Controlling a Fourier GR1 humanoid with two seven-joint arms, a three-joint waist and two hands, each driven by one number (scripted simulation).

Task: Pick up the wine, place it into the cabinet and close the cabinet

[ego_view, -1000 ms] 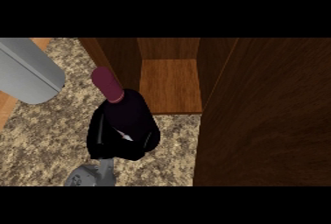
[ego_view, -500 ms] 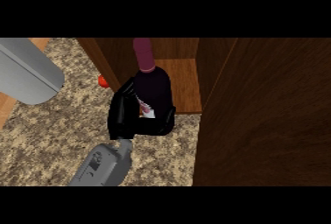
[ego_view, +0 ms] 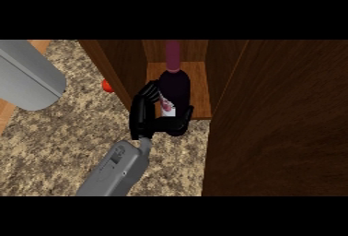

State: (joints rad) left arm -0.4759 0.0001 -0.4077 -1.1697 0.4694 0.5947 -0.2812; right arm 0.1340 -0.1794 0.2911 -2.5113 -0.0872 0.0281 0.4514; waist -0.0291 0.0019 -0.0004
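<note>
The wine bottle [ego_view: 176,87] is dark with a maroon neck and a white label. It is roughly upright, just inside the cabinet's opening and over the light wooden shelf [ego_view: 198,92]. My left hand [ego_view: 148,115] is shut on the bottle's lower body, fingers on its left side and thumb under the label. Its grey forearm comes up from the lower edge. The cabinet door [ego_view: 279,124] stands open, a wide dark panel at the right. A separate grey object [ego_view: 27,76] shows at the upper left.
A speckled stone counter [ego_view: 54,147] spreads in front of the cabinet. The cabinet's dark left wall [ego_view: 117,69] stands just left of the bottle. A small red object [ego_view: 107,85] peeks out beside that wall.
My left hand has carried the bottle away from me and to the right, from over the counter into the cabinet's opening. The bottle has tipped from leaning left to near upright.
</note>
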